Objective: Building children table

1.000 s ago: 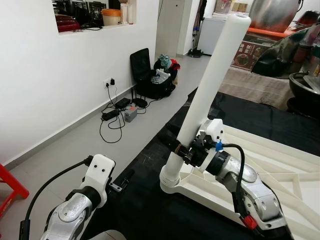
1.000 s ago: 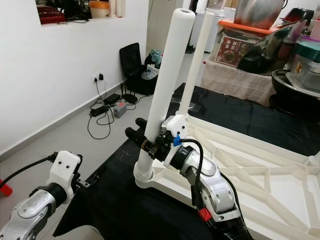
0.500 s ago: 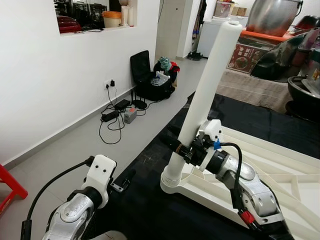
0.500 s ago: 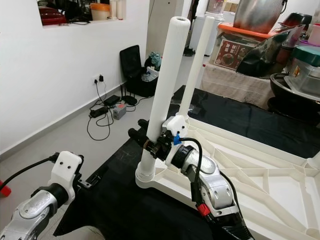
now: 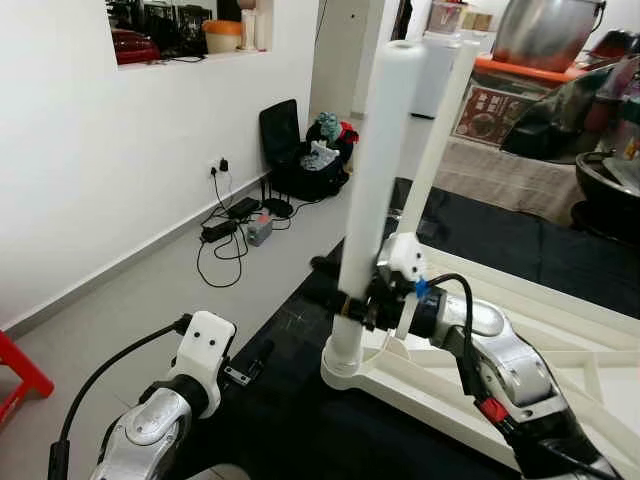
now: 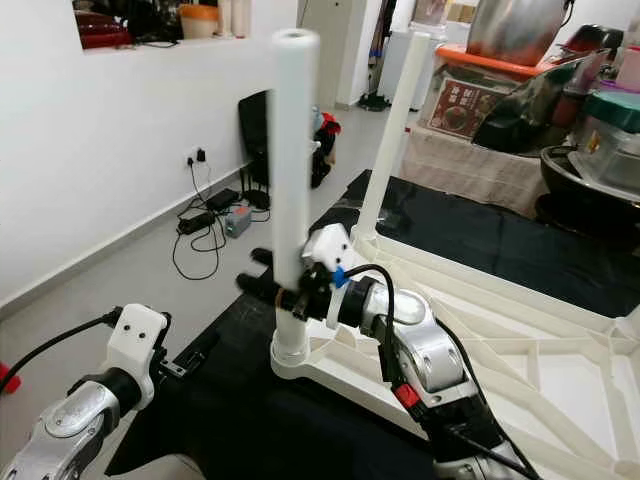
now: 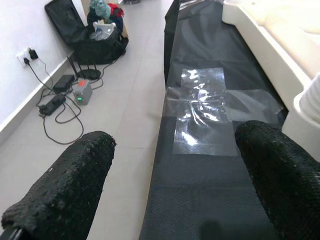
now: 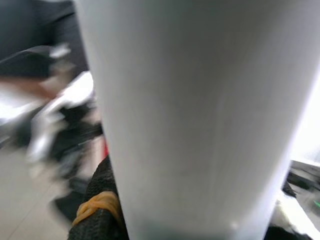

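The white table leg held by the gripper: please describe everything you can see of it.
The table leg is a long, smooth, white round tube, plastic by its look, open at the top. It stands almost upright, its lower end seated in the round corner socket of the upturned white table frame. The right gripper is shut on it low down.

Home, tiled floor (image 5: 150,290), wall socket w/ cables (image 5: 225,215), pots (image 5: 545,30)

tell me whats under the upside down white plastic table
A black mat lies under the upside-down white plastic table and spreads over a raised surface above the grey tiled floor. A clear taped patch shows on the mat beside the table's corner. What lies beneath the tabletop itself is covered.
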### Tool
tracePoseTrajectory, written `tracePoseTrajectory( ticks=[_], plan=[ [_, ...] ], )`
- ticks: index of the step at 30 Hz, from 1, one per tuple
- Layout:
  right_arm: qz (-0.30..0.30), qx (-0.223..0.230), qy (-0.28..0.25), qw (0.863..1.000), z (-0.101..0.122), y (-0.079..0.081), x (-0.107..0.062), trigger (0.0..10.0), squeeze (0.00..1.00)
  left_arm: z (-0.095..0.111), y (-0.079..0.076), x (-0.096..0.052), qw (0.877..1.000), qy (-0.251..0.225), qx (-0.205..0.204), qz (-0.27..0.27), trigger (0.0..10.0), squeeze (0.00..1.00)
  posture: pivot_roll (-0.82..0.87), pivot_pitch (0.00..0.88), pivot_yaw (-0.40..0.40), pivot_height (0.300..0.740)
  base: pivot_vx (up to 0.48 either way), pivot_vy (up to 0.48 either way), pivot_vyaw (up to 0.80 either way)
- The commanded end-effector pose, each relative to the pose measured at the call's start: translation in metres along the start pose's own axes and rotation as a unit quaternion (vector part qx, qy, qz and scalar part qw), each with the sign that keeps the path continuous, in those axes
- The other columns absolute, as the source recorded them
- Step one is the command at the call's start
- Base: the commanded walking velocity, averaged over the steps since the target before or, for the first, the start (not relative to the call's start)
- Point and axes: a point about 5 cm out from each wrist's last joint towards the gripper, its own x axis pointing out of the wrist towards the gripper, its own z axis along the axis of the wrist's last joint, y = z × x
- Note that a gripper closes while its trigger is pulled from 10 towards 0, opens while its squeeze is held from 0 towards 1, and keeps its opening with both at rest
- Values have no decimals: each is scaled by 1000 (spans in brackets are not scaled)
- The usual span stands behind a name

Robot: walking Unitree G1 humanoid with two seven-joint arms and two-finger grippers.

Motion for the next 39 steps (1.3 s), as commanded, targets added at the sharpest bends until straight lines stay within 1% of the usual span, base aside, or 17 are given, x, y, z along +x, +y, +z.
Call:
tracePoseTrajectory(
  ticks=[1, 6, 7, 10, 14, 15, 20, 27, 31, 32, 33, 34, 35, 36, 37, 38, 39],
  plan=[
    [78, 62, 45, 994, -27, 15, 4, 10000, 0, 0, -3, 2, 1000, -2, -4, -5, 10000, 0, 180, 0, -136, 740, 0, 0, 0],
    [107, 57, 33, 992, -18, 14, 9, 10000, 0, 0, -3, 1, 1000, -1, -10, -2, 10000, 0, 191, 0, -145, 740, 0, 0, 0],
    [108, 66, 21, 992, -15, 13, 12, 10000, 0, 0, -3, 1, 1000, 0, -13, -1, 10000, 0, 198, 0, -149, 740, 0, 0, 0],
    [116, 120, -10, 986, -13, 14, 18, 10000, 0, -2, -2, -1, 1000, 4, -21, 2, 10000, 0, 205, 0, -149, 740, 0, 0, 0],
    [121, 131, -11, 984, -14, 15, 18, 10000, 0, -3, -2, -2, 1000, 6, -23, 2, 10000, 0, 205, 0, -150, 740, 0, 0, 0],
    [145, 151, -13, 978, -18, 18, 17, 10000, 0, -3, -1, -1, 1000, 8, -29, 2, 10000, 0, 205, 0, -150, 740, 0, 0, 0],
    [167, 161, -15, 973, -19, 22, 17, 10000, 0, -4, 0, -1, 999, 9, -34, 3, 10000, 0, 203, 0, -150, 740, 0, 0, 0],
    [158, 157, -16, 975, -22, 24, 17, 10000, 0, -5, -2, -1, 999, 12, -36, 2, 10000, 0, 201, 0, -150, 740, 0, 0, 0],
    [126, 152, -18, 980, -25, 25, 15, 10000, 0, -6, -1, -1, 999, 13, -36, 3, 10000, 0, 193, 0, -147, 740, 0, 0, 0],
    [100, 144, -16, 984, -27, 24, 13, 10000, 0, -6, 0, -1, 999, 14, -35, 4, 10000, 0, 193, 0, -147, 740, 0, 0, 0],
    [54, 132, -12, 990, -30, 22, 11, 10000, 0, -6, 0, -1, 999, 14, -35, 5, 10000, 0, 181, 0, -143, 740, 0, 0, 0],
    [54, 132, -12, 990, -30, 22, 11, 10000, 0, -6, 0, -1, 999, 14, -35, 5, 10000, 0, 181, 0, -143, 740, 0, 0, 0],
    [23, 124, -9, 992, -31, 20, 9, 10000, 0, -6, 0, -1, 999, 14, -34, 6, 10000, 0, 181, 0, -143, 740, 0, 0, 0],
    [23, 124, -9, 992, -31, 20, 9, 10000, 0, -6, 0, -1, 999, 14, -34, 6, 10000, 0, 181, 0, -143, 740, 0, 0, 0],
    [-50, 103, 1, 993, -34, 13, 6, 10000, 0, -7, 0, -1, 999, 14, -34, 6, 10000, 0, 174, 0, -140, 740, 0, 0, 0],
    [-50, 103, 1, 993, -34, 13, 6, 10000, 0, -7, 0, -1, 999, 14, -34, 6, 10000, 0, 174, 0, -140, 740, 0, 0, 0],
    [-144, 97, 12, 985, -37, 3, 0, 10000, 0, -7, 1, -1, 999, 15, -34, 8, 10000, 0, 168, 0, -140, 740, 0, 0, 0]
  ],
)
